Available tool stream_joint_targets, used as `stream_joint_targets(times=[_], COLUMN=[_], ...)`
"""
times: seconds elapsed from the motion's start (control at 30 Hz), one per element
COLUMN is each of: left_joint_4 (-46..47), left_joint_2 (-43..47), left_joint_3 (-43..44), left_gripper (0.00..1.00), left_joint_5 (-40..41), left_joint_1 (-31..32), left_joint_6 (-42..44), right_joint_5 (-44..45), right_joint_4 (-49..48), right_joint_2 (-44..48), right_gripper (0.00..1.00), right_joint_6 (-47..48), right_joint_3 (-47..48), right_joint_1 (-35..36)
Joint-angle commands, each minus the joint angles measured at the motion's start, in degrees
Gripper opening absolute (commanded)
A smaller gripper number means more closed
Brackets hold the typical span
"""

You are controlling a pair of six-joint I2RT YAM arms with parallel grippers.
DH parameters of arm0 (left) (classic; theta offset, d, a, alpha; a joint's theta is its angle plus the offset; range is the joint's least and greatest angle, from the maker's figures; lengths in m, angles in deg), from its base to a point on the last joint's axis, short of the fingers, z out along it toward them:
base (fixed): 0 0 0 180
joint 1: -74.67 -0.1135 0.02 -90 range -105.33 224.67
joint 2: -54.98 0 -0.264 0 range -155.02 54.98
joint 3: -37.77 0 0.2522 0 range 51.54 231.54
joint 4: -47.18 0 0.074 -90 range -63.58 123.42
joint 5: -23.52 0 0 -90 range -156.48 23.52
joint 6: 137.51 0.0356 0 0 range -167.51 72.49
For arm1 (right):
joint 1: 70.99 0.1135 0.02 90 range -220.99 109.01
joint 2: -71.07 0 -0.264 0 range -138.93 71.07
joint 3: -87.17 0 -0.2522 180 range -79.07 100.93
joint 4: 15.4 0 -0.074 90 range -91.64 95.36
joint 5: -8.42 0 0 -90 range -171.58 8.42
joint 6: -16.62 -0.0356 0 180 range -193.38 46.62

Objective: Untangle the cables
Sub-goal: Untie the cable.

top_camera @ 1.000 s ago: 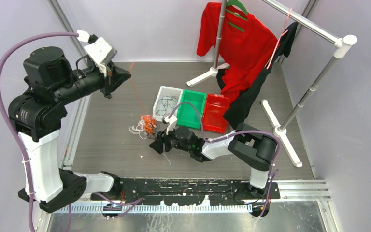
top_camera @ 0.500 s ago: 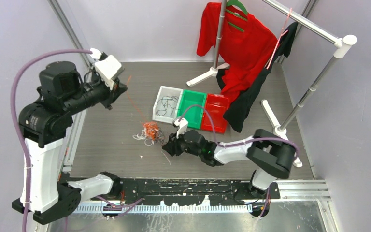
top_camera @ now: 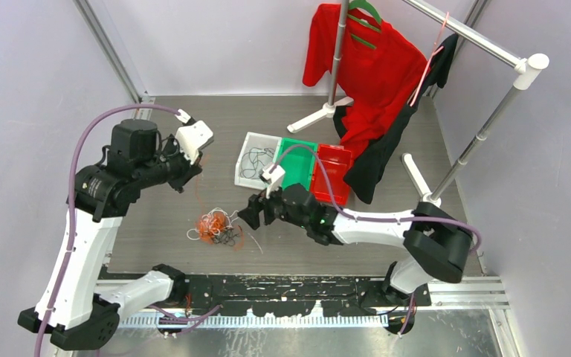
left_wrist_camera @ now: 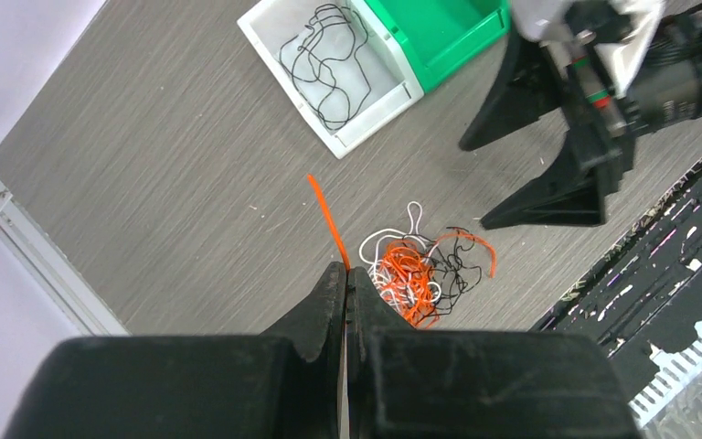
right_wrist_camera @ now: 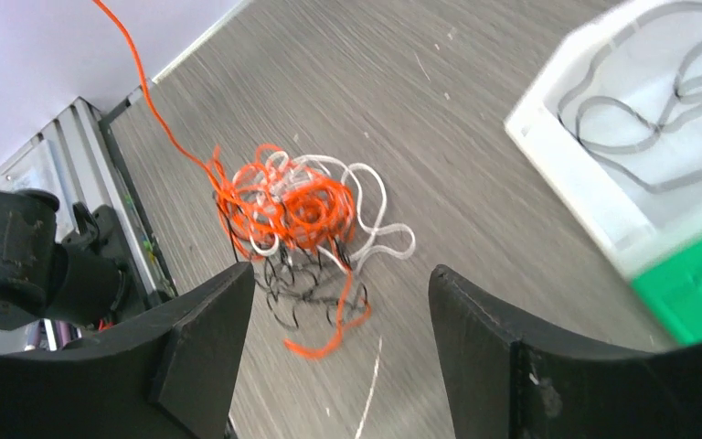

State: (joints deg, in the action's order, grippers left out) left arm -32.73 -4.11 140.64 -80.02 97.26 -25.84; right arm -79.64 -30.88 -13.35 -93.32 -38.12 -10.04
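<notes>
One black cable (left_wrist_camera: pixel 329 64) lies in the white bin (left_wrist_camera: pixel 377 117); the bunch (right_wrist_camera: pixel 283 210) sits knotted on the table (top_camera: pixel 163 223), near-left of it. Your left pincer (left_wrist_camera: pixel 345 274) pinches an orange strand (left_wrist_camera: pixel 327 215); your right pincer (right_wrist_camera: pixel 338 283) stands wide, empty.

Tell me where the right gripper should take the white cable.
I'd take the white loop that sticks out of the tangle on the white bin side, lying flat and clear of the orange strands. Bring the open right gripper straight down over it.

The table (top_camera: pixel 166 119) bears cables (top_camera: pixel 214 227), three bins (top_camera: pixel 295 171), rack feet (top_camera: pixel 314 117), perhaps a stray strand (top_camera: pixel 256 242).
</notes>
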Motion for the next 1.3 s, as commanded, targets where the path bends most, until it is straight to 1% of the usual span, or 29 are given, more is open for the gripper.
stream_joint_targets(times=[0.0, 0.17, 0.4, 0.47, 0.57, 0.6, 0.67, 0.77, 0.83, 0.87, 0.9, 1.07, 1.17, 1.27], left_joint_4=[3.43, 1.92, 0.5, 0.3, 0.16, 0.08, -0.37, -0.71, -0.59, -0.62, -0.54, -0.26, -0.11, -0.1], left_joint_2=[2.39, 2.47, 1.63, 1.58, 1.82, 1.79, 1.82, 2.0, 2.36, 2.56, 2.79, 4.6, 5.95, 7.2], left_joint_3=[0.59, 1.56, 4.13, 4.7, 5.17, 5.35, 5.87, 5.72, 5.18, 4.87, 4.46, -0.27, -6.62, -13.76], left_gripper=[0.0, 0.0, 0.0, 0.0, 0.0, 0.0, 0.0, 0.0, 0.0, 0.0, 0.0, 0.0, 0.0, 0.0], left_joint_5=[-0.25, 1.34, 3.13, 3.61, 4.55, 4.84, 5.38, 6.84, 8.2, 8.93, 9.65, 13.47, 15.78, 16.15], left_joint_1=[-0.13, -0.18, -0.18, -0.18, -0.17, -0.18, -0.18, -0.18, -0.18, -0.18, -0.18, -0.18, -0.18, -0.18], left_joint_6=[0.98, 2.54, 3.76, 4.22, 5.21, 5.52, 6.33, 7.92, 9.14, 9.78, 10.48, 14.52, 16.82, 16.64], right_joint_5=[-6.82, -18.54, -24.72, -25.46, -23.62, -22.4, -17.61, -13.34, -11.54, -10.62, -9.95, -7.3, -8.08, -10.96], right_joint_4=[-0.29, 0.0, 1.97, 3.68, 4.59, 4.8, 5.22, 3.87, 3.67, 3.29, 2.73, -0.68, -2.29, -3.52], right_joint_2=[-6.55, -16.34, -26.28, -28.58, -30.3, -30.32, -29.3, -25.65, -22.3, -20.44, -18.33, -8.4, -3.51, -0.23], right_gripper=[0.75, 0.72, 0.7, 0.66, 0.56, 0.51, 0.38, 0.16, 0.06, 0.03, 0.01, 0.01, 0.01, 0.01], right_joint_6=[4.84, 4.38, 4.3, 4.23, 4.39, 4.66, 5.19, 5.34, 4.9, 4.42, 3.96, -0.2, -2.46, -3.43], right_joint_3=[9.14, 18.31, 26.72, 29.0, 29.82, 29.6, 28.48, 24.39, 21.17, 19.26, 16.97, 4.89, -0.13, -2.56], right_joint_1=[-0.39, -0.47, -0.47, -0.45, -0.44, -0.47, -0.59, -1.55, -2.77, -3.22, -3.66, -5.43, -6.18, -6.47])
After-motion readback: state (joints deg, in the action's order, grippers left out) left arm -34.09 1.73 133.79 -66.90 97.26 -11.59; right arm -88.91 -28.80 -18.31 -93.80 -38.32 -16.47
